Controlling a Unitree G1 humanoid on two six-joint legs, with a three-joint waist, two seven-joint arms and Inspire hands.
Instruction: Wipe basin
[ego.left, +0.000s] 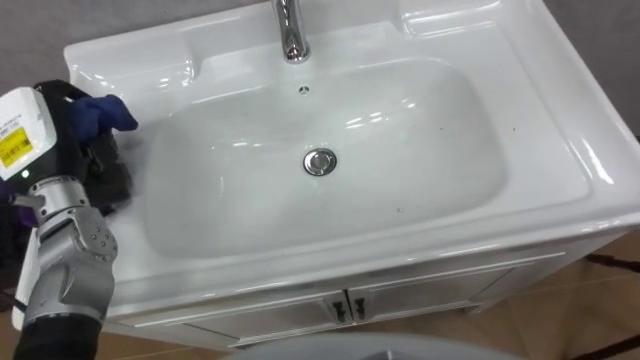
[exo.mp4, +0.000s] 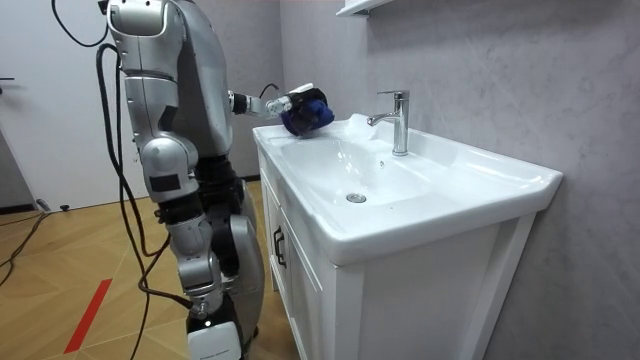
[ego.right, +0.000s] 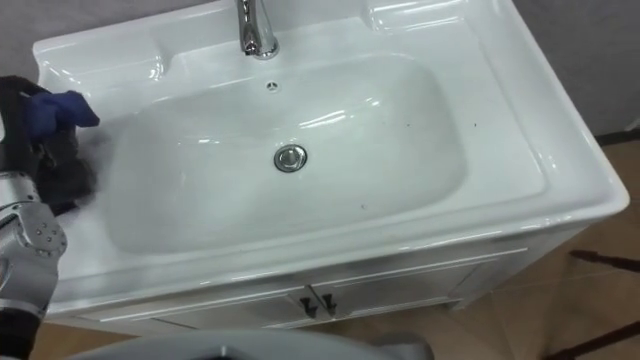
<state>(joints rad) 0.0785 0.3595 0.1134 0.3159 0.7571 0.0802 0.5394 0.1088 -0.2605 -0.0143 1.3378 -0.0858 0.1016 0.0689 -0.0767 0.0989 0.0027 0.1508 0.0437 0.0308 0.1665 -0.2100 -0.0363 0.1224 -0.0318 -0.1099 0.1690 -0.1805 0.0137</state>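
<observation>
While I stand at the white basin (ego.left: 420, 130), my left hand (ego.left: 105, 170) is clenched round a bunched blue cloth (ego.left: 103, 113) at its nine o'clock rim. Held this firmly, the cloth should not slip free when I sweep towards the drain (ego.left: 320, 161).

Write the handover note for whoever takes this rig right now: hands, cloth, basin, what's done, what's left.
Left hand: shut on the crumpled dark blue cloth, over the left rim of the white ceramic basin.
Done: no wiped area can be judged; small dark specks lie in the bowl, right of the chrome drain.
Left: bring the cloth into the bowl, then wipe bowl and rim.
</observation>
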